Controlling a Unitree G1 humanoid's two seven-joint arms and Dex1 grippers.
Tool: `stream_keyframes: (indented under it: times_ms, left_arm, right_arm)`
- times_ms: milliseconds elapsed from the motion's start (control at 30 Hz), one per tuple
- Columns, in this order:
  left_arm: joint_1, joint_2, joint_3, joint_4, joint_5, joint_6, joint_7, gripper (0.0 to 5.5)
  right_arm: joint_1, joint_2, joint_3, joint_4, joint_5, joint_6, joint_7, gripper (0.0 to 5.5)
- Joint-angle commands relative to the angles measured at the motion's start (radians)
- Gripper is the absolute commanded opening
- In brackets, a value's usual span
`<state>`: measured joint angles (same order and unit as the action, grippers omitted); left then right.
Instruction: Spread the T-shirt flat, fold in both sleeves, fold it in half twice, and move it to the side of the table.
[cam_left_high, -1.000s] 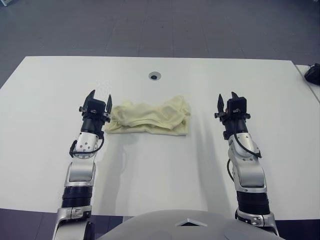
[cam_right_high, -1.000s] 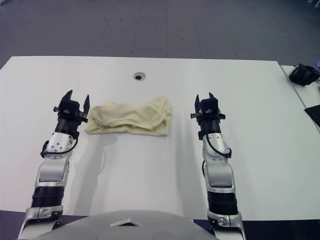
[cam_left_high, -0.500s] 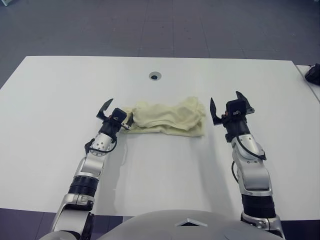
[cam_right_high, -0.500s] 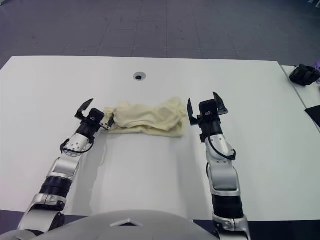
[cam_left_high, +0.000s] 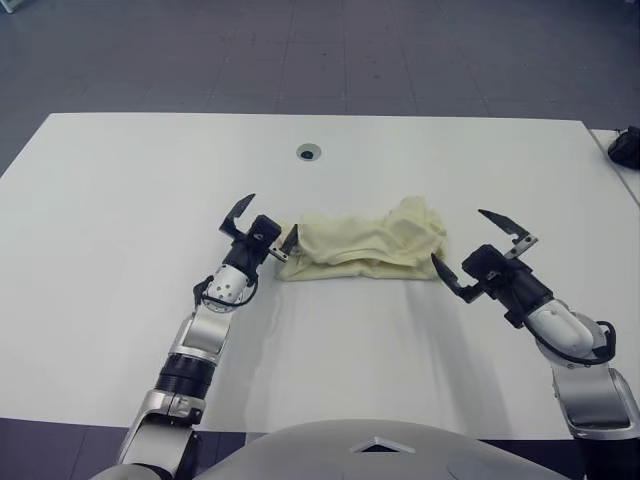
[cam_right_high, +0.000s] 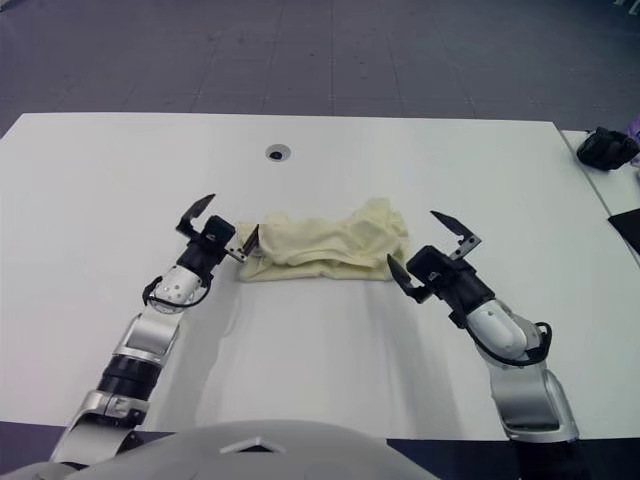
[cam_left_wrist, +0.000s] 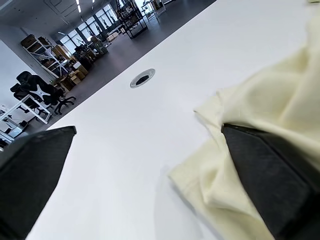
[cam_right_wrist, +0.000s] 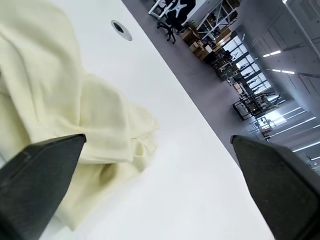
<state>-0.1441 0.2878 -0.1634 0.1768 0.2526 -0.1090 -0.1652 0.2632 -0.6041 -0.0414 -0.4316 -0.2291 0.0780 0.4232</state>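
Here your crumpled pale-yellow cotton T-shirt (cam_left_high: 365, 240) lies mid-frame on the white table (cam_left_high: 120, 180), its long axis running left to right. Your left gripper (cam_left_high: 266, 222), fingers spread, sits at its left edge, and your wide-open right gripper (cam_left_high: 458, 236) just beside its right end.

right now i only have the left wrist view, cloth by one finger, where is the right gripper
Observer: The right gripper is open just off the right end of the shirt, its nearer finger close to the cloth. I cannot tell if it touches.
Operator: is the shirt flat yet
Observer: No. It lies as one crumpled band across the middle of the table, with a raised lump at its right end.
Operator: so how do the two arms sit
Observer: The left gripper and the right one face each other across the shirt, one at each end.
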Motion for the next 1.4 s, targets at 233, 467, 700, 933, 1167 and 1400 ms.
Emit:
stream_keyframes:
  times_ms: [233,467,700,933,1167,1400]
  left_arm:
    - [-0.039,0.005,-0.006,0.026,0.011,-0.023,-0.004,5.40]
    - [-0.035,0.008,-0.008,0.021,0.012,-0.024,-0.005,5.40]
    - [-0.034,0.019,-0.004,0.007,0.006,-0.032,-0.017,5.40]
    - [-0.014,0.058,0.025,-0.022,-0.004,-0.044,-0.035,5.40]
    - [-0.004,0.105,0.026,-0.095,-0.027,-0.090,-0.106,5.40]
    - [0.018,0.257,0.077,-0.256,-0.195,-0.091,-0.357,5.40]
  right_arm:
    - [-0.056,-0.003,0.118,0.140,-0.140,-0.065,-0.013,5.37]
    - [-0.189,0.002,0.206,0.243,-0.223,-0.124,-0.021,5.37]
    - [-0.215,-0.023,0.262,0.271,-0.316,-0.189,-0.028,4.88]
    - [-0.185,-0.053,0.246,0.265,-0.331,-0.203,-0.016,3.76]
    - [-0.223,-0.040,0.260,0.295,-0.329,-0.248,-0.035,2.59]
    - [-0.244,0.030,0.196,0.276,-0.225,-0.232,-0.068,1.50]
